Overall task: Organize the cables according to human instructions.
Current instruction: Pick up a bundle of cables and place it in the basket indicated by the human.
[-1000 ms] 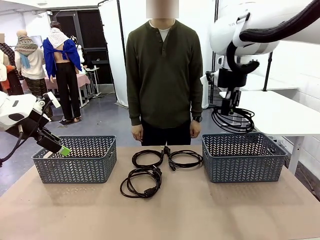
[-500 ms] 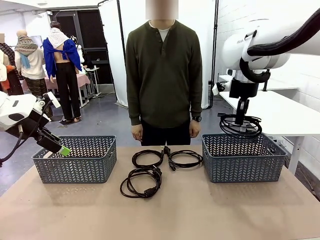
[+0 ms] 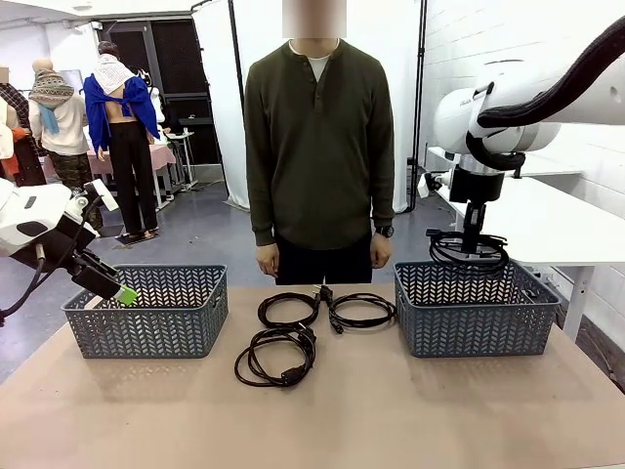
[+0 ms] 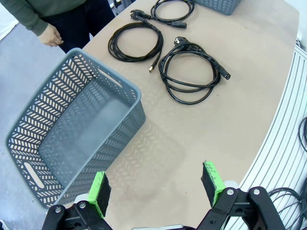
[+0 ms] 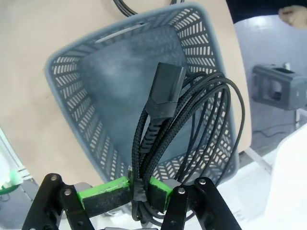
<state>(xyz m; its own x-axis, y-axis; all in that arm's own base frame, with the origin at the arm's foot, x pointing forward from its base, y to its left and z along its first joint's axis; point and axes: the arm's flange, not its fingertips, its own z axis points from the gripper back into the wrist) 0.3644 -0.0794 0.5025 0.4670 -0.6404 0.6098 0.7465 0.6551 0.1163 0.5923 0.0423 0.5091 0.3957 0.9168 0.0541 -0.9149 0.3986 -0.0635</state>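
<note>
My right gripper [image 3: 473,233] hangs over the right grey basket [image 3: 479,311], shut on a black coiled cable [image 3: 468,251]. In the right wrist view the green pads [image 5: 105,191] pinch the cable's strands [image 5: 192,120], and its plug end sticks out sideways above the basket [image 5: 76,100]. Three more coiled cables lie on the table between the baskets: one at centre left [image 3: 288,310], one at centre right [image 3: 362,311], one nearer me [image 3: 276,357]. My left gripper [image 3: 122,293] hovers open and holding nothing beside the left basket [image 3: 146,313]; the left wrist view shows those cables [image 4: 135,42] [image 4: 192,72] [image 4: 172,9].
A person stands at the far side of the table behind the cables, hands [image 3: 267,259] hanging at their sides. The left basket [image 4: 120,127] has nothing in it. A white table [image 3: 557,225] stands behind the right basket. The near half of the tabletop [image 3: 391,420] is bare.
My right arm has carried the held cable coil to the right and a little lower, over the right basket. The left arm, the person and the table cables have not moved.
</note>
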